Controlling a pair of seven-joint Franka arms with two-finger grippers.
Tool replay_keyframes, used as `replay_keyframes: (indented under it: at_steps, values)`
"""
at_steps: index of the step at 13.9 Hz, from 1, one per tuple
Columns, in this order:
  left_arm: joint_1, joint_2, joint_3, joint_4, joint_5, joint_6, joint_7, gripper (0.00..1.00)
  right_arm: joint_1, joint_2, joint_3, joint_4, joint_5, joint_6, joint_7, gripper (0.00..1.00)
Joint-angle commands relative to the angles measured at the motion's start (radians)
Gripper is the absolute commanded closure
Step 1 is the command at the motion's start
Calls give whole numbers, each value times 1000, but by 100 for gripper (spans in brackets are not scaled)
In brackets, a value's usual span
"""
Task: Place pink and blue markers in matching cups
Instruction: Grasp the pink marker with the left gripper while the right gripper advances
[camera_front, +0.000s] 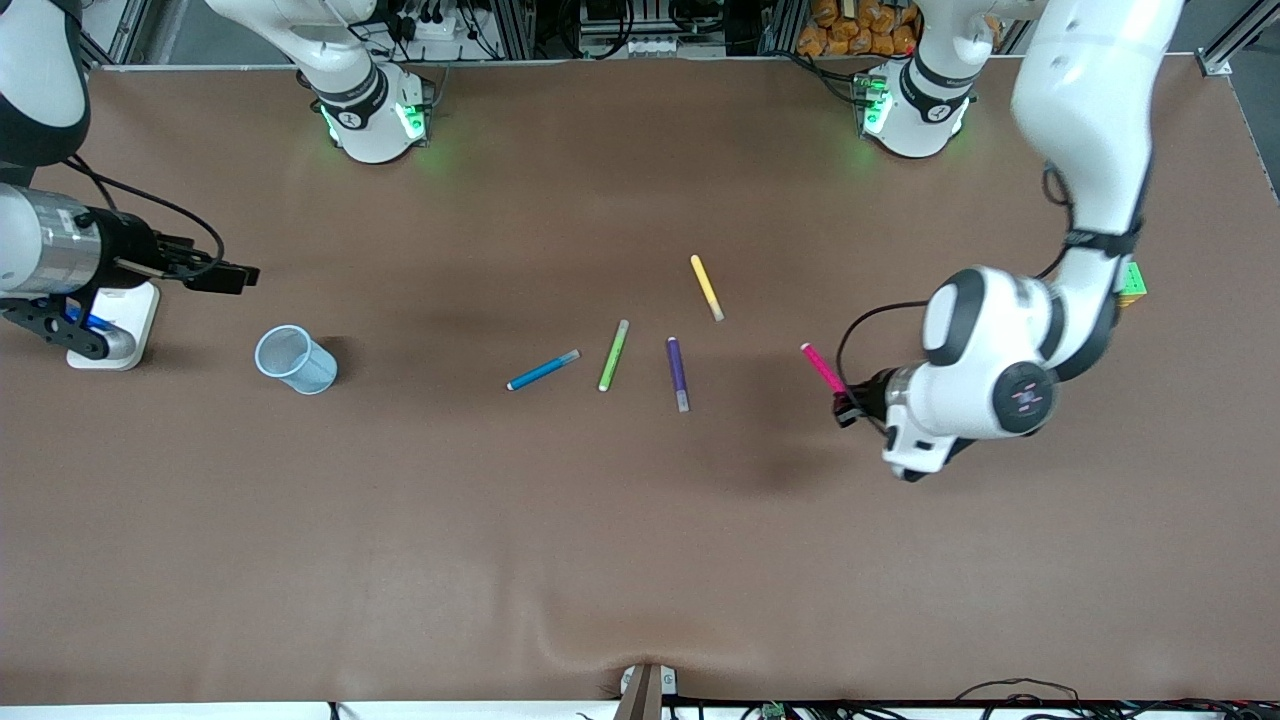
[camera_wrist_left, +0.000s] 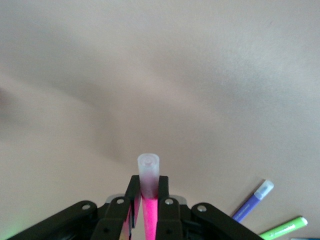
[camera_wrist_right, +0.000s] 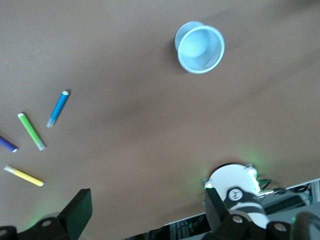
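Meanwhile, left end effector pinches pink marker; right end effector spread near empty blue cup.

On my brown worktop lie four stray markers. The green marker and purple marker sit side by side near the middle, apart. The yellow marker lies farther from the front camera than both. A multicoloured cube shows toward the left arm's end.
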Motion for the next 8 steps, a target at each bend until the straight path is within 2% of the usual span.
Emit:
replay_keyframes:
  at_steps: [1,4,6,8]
  values:
    - [9,-102,1,-34,77,-33,2,100,10,-1,20,-9,36,2,105,0]
    - [21,-187,1,-68,186,-35,45,100,16,-1,54,-9,38,14,183,0]
    - [64,-240,-3,-97,199,-35,69,100,20,-1,55,-12,38,17,190,0]
    - [122,-324,-7,-184,199,19,109,100,24,-2,77,-32,38,40,214,0]
